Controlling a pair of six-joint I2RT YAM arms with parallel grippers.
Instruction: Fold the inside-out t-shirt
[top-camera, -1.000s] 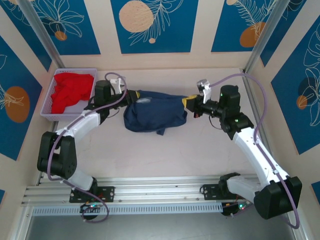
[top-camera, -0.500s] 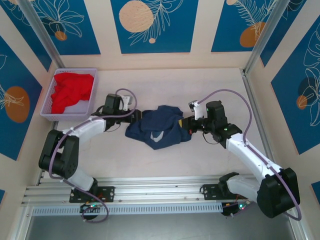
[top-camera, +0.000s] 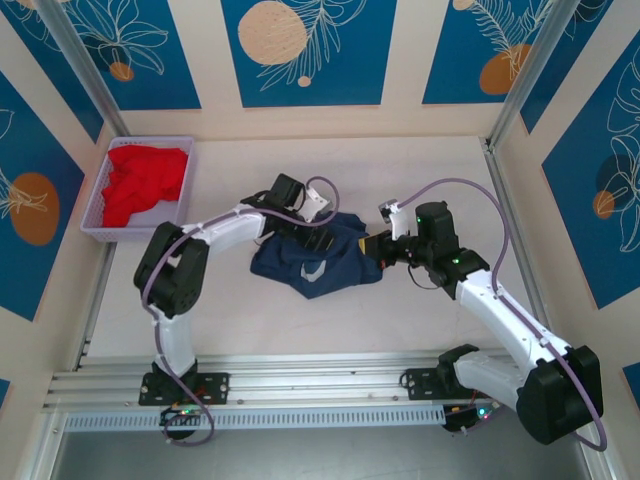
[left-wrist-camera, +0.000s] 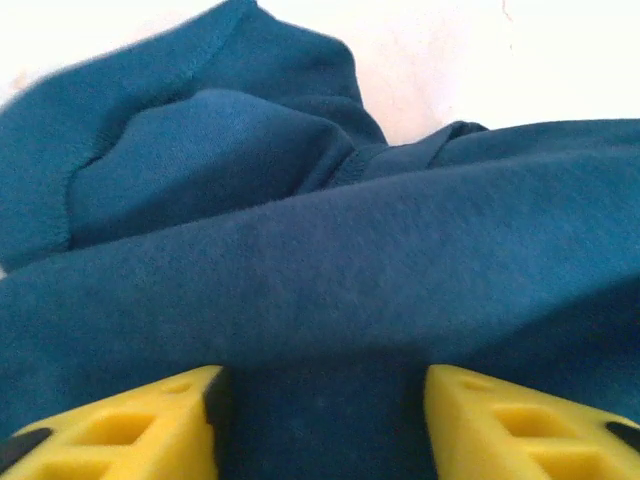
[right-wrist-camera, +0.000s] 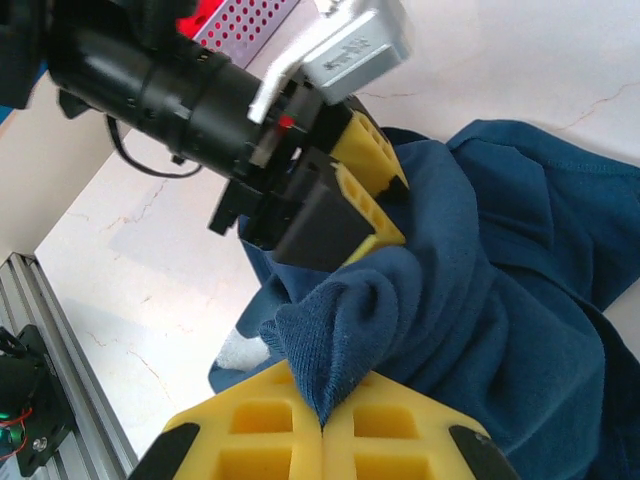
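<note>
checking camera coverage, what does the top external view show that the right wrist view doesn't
Top external adds the t-shirt as one bunched heap on the table, plus the blue wall panels. Right wrist adds a fold of cloth pinched in the shut right tool. Both share the navy t-shirt, the left tool on it, and the basket with the red garment.

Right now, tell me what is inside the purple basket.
A crumpled red garment fills most of the purple basket; some bare floor shows at its near side. Anything beneath the garment is covered.
</note>
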